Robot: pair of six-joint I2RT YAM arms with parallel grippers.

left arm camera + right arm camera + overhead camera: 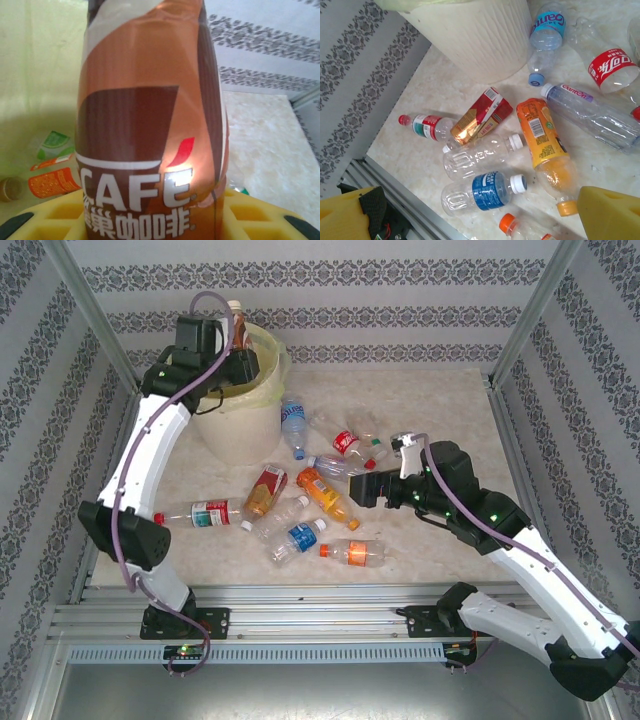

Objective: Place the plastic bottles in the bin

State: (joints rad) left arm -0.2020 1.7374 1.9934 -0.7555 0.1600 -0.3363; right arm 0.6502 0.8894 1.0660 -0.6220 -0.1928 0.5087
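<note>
The left gripper (236, 352) clamps a coffee bottle (150, 125) over the bin (235, 425) for dropping, while the right gripper (368, 488) hangs open above the loose bottles (490, 190).

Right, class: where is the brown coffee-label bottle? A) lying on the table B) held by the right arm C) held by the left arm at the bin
C: the brown bottle is clamped between the left fingers, at the mouth of the bin.
</note>
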